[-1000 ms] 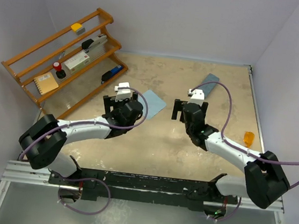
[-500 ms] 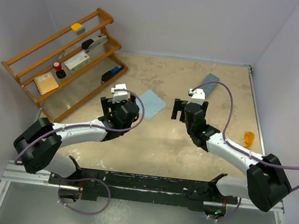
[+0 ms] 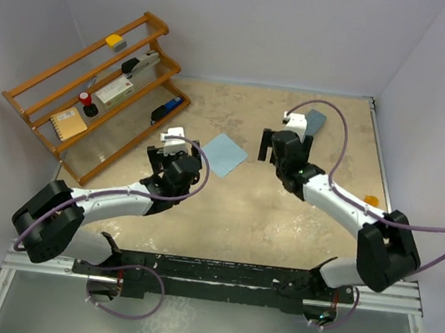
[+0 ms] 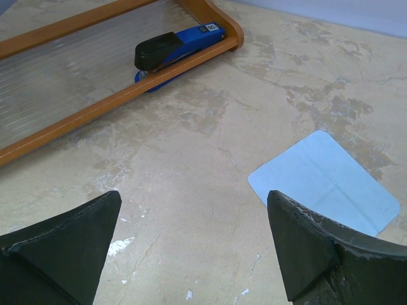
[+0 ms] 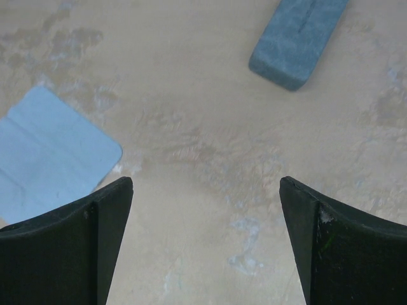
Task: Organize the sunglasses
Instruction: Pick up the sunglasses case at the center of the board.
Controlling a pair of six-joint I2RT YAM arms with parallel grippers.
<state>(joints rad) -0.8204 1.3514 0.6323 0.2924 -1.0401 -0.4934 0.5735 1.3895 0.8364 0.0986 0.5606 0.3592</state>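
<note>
Varnished wooden rack (image 4: 63, 127) bearing glossy plastic stapler (image 4: 178, 46); nearby, matt blue cloth (image 4: 331, 184), felt-like case (image 5: 297, 38), mottled matt tabletop (image 3: 265, 219).

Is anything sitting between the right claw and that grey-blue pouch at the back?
Nothing visible. The right claw is open, and only bare tabletop lies between it and the grey-blue pouch. The blue cloth lies off to one side.

left gripper (image 4: 194, 198) | we log the cloth (image 4: 324, 181) ahead to its right, flat on the table (image 4: 210, 121) | rack (image 4: 95, 112) ahead to its left, stapler (image 4: 175, 47) on the rack's lowest tier | right gripper (image 5: 205, 184) | we log the same cloth ahead-left, case (image 5: 299, 38) ahead-right, well apart, both on the table
</note>
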